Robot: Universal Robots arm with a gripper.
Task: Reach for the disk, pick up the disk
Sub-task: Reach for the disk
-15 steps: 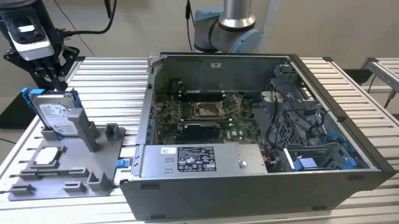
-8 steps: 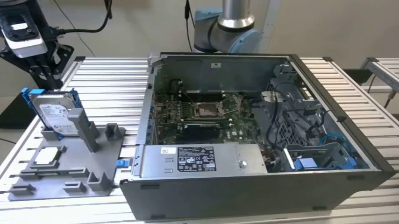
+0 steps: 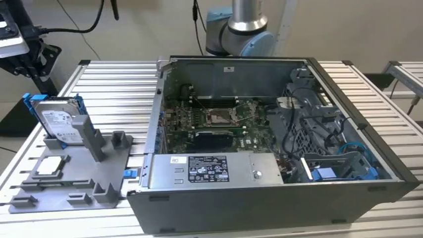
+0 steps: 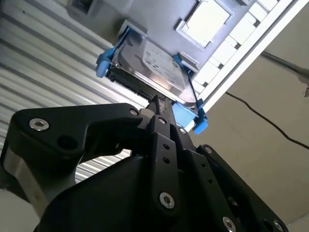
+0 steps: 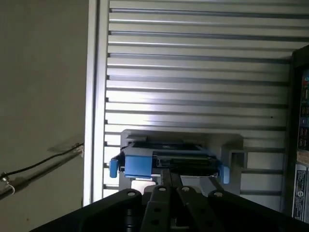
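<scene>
The disk (image 3: 58,120) stands on edge in a slot of the grey fixture (image 3: 79,183) on the exterior view's left. It is silver with a white label and sits in a blue bracket. My gripper (image 3: 27,69) hangs above and a little behind it, clear of it. In both wrist views the black fingers lie pressed together and point at the disk's (image 4: 154,63) upper edge. The gripper (image 4: 158,104) is shut with nothing in it. From the first wrist view, the gripper (image 5: 170,175) lines up with the middle of the disk (image 5: 169,162).
A small square silver chip (image 3: 49,166) lies in the fixture near the disk. An open computer case (image 3: 264,208) fills the middle of the slatted metal table (image 3: 112,94), with a labelled power-supply box (image 3: 211,171) at its front. The table edge runs close beside the fixture.
</scene>
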